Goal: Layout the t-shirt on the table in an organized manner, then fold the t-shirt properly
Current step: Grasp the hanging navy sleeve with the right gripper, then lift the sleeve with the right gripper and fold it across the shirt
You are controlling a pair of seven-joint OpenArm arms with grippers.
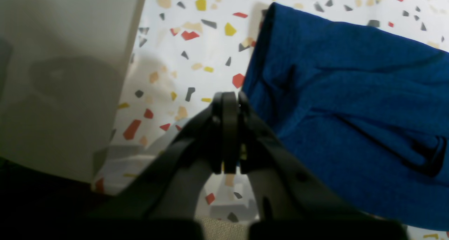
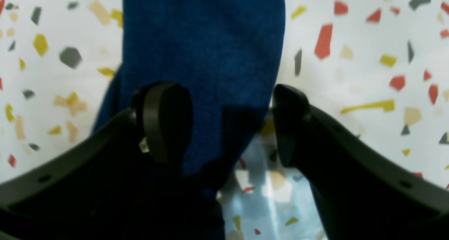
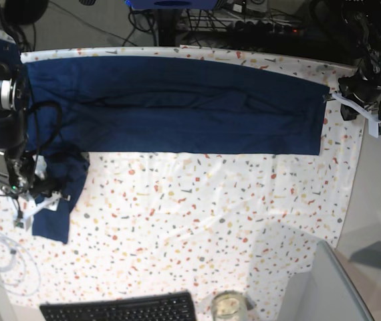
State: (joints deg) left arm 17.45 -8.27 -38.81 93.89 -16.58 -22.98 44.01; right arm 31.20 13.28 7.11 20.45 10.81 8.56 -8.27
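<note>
t-shirt (image 3: 177, 110) spread as long band at 12 o'clock on table (image 3: 210, 221), sleeve dangling at 9. left gripper (image 1: 229, 103) pressed together, empty; right gripper (image 2: 224, 124) spread astride sleeve. folding mostly left.

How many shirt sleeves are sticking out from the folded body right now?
1. A sleeve of the dark navy blue knit t-shirt hangs down at the base view's left, under the open right gripper. The other may be folded inside.

Tangled black cables (image 3: 197, 17) lie behind the far edge, grey floor (image 3: 377, 200) alongside.
</note>
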